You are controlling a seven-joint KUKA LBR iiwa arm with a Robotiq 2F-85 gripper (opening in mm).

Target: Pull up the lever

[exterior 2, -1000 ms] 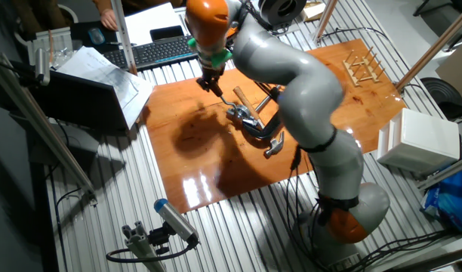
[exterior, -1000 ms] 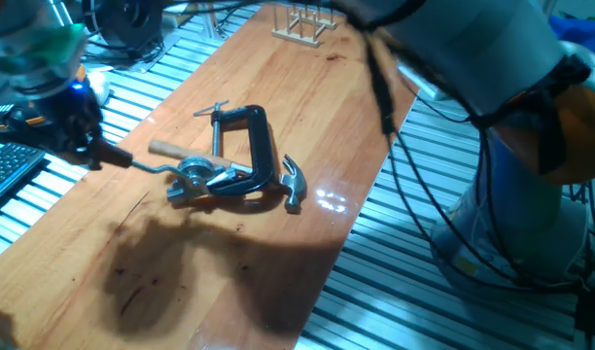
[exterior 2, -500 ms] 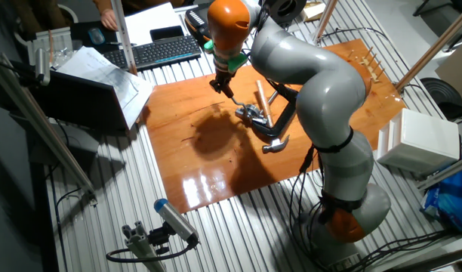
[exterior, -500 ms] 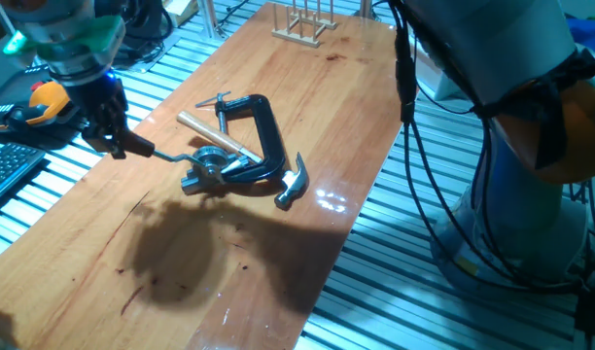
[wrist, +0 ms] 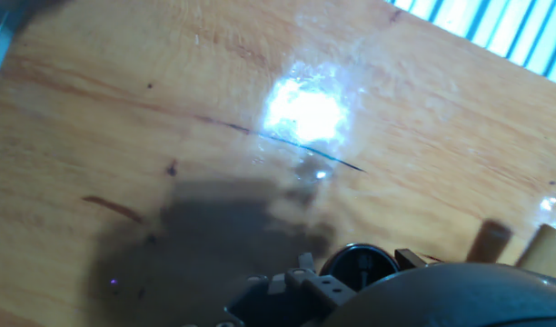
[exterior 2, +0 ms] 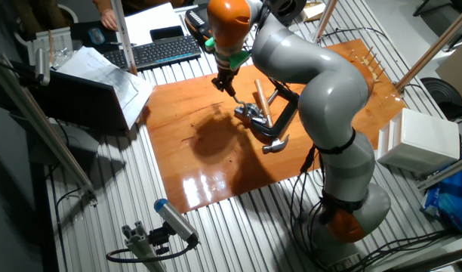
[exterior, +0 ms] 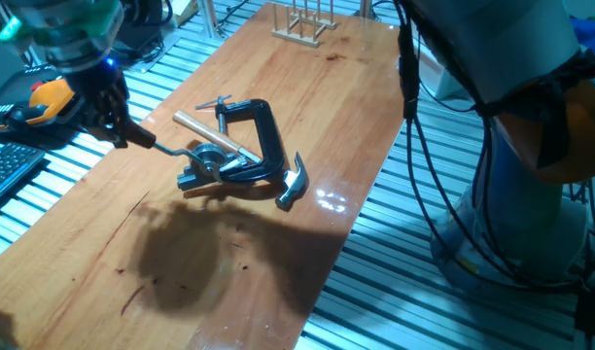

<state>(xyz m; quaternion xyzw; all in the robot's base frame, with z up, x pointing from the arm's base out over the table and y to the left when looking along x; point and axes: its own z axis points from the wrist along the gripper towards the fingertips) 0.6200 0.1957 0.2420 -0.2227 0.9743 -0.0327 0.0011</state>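
Silver lever (exterior: 171, 149) w/ knob end pinched in gripper (exterior: 122, 133), fingers clamped on it, beside black C-clamp (exterior: 263, 146). No legible writing.

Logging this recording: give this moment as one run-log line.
task: pull up lever | end effector: shut on lever knob end | lever: raised off table | nearby: C-clamp, hammer

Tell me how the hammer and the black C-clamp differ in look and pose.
The hammer has a straight pale wooden handle and a grey metal head; the C-clamp is a black curved frame with a thin screw rod. The hammer's handle passes across the opening of the C-clamp's frame, its head poking out beyond it. Both lie on the wooden table, beside the lever's hub.
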